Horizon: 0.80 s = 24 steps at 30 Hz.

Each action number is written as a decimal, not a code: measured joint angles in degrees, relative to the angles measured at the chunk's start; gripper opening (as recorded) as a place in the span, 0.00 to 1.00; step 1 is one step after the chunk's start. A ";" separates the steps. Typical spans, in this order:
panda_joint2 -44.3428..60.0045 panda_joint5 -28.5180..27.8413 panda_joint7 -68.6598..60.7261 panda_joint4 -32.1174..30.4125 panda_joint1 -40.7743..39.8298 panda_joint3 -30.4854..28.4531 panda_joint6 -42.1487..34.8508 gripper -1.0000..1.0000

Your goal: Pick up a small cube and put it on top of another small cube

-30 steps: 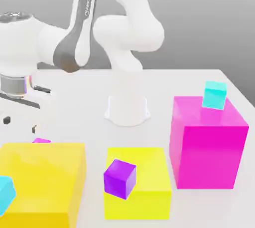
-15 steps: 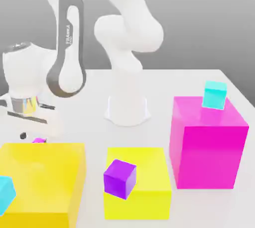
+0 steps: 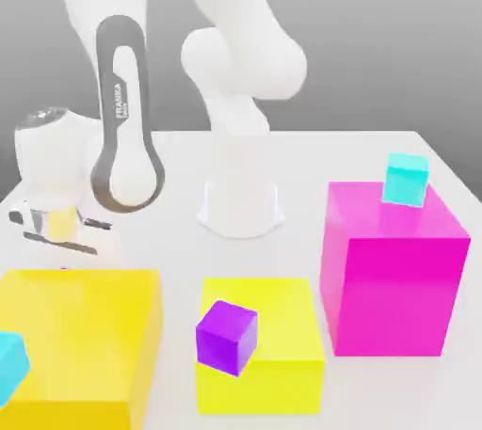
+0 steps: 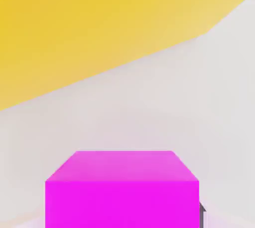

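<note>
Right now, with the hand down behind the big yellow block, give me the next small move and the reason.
Probably lift straight up. The hand view has the small magenta cube low on the white table, close under the camera, with the big yellow block right beside it, so a sideways move risks bumping that block.

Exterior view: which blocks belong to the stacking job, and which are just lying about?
Job: small magenta cube; possible bases to stack on: purple cube, raised cyan cube, edge cyan cube.
Lying about: large yellow block, smaller yellow block, large magenta block.
</note>
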 joint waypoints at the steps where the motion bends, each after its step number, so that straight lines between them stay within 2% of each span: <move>1: -1.07 -0.92 0.78 -0.15 0.68 -0.88 -0.81 0.00; 7: -7.41 -8.55 6.48 -1.43 3.54 -5.59 -5.58 0.00; 12: -11.85 -14.82 10.76 -2.82 3.27 -7.14 -9.26 0.00; 14: -11.14 -11.77 11.53 -1.40 3.12 -6.84 -11.41 0.00; 19: -6.85 -4.56 17.69 6.57 0.52 -7.67 -17.08 0.00; 24: -2.48 -2.14 26.99 14.64 -0.57 -10.12 -22.18 0.00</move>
